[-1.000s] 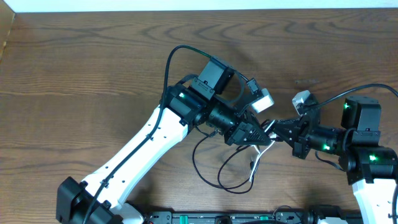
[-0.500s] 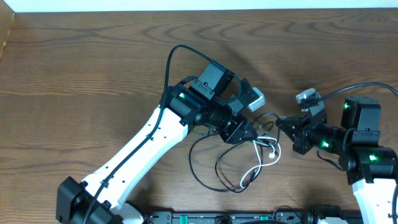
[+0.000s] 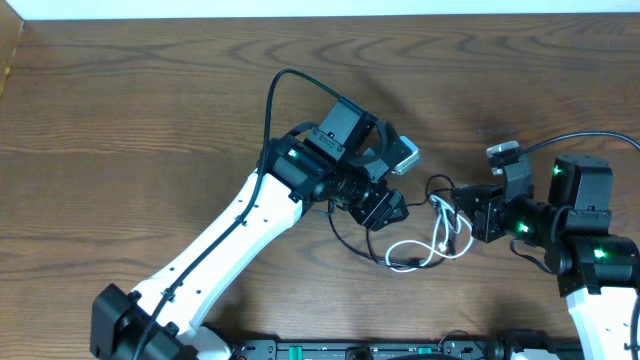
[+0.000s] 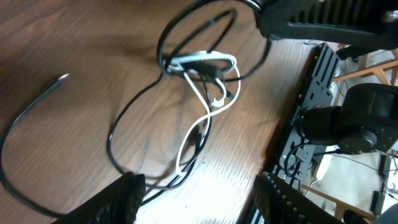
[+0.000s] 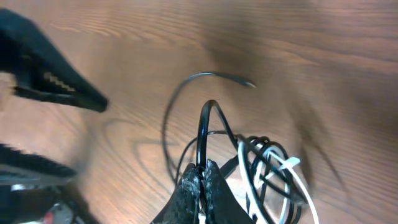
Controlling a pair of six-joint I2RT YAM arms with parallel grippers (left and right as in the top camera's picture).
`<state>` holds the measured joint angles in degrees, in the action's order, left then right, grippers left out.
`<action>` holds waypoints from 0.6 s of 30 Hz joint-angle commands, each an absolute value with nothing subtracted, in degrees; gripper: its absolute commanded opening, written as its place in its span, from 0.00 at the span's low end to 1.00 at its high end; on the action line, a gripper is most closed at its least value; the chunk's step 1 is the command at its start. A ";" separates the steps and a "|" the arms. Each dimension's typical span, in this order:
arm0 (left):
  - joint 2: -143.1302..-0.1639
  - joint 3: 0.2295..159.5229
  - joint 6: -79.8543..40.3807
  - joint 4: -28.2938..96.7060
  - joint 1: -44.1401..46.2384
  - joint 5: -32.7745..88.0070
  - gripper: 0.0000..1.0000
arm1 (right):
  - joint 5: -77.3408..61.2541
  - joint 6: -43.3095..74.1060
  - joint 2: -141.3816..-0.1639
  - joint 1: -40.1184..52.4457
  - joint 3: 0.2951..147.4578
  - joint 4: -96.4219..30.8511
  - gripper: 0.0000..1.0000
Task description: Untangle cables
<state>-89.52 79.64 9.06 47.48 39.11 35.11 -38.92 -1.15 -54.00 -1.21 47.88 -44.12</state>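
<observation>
My right pincer (image 5: 202,180) is closed on the black cable (image 5: 205,124), which rises in an arch straight from the tips. My left pincer (image 4: 202,196) stands with its jaws apart and nothing between them. In its own view the cables hang from the right pincer above the wooden table (image 3: 150,100) beyond the two fingers, not touched. The bundle hangs between my two arms. The white cable (image 3: 425,250) is folded in several loops just beside the right pincer, and the black one runs out from it in a wide curve toward the left, with one free end sticking out apart in the air. I judge that I am in the middle of the pulling-apart step — one side is held, the other is free. The next move calls for the left pincer to go down on the white loops, a little away from the knot, and close there — then both arms draw in opposite ways, slowly, so that the crossing does not tighten
</observation>
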 commanded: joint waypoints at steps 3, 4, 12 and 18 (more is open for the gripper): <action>-90.37 80.05 9.17 47.29 39.18 33.76 0.65 | -49.71 -0.32 -54.02 -1.04 48.47 -41.93 0.01; -90.37 80.05 9.19 46.96 39.18 33.76 0.67 | -51.31 -0.30 -54.02 -1.04 48.47 -41.32 0.01; -90.37 80.05 6.55 41.41 39.18 28.53 0.77 | -63.35 -0.27 -54.02 -1.02 48.47 -37.32 0.01; -90.45 80.05 5.69 37.63 39.18 27.55 0.79 | -67.40 -0.25 -54.02 -1.04 48.47 -35.94 0.01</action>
<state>-89.71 79.64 6.83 38.83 39.11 29.28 -62.15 -0.54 -54.00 -1.19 47.88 -36.14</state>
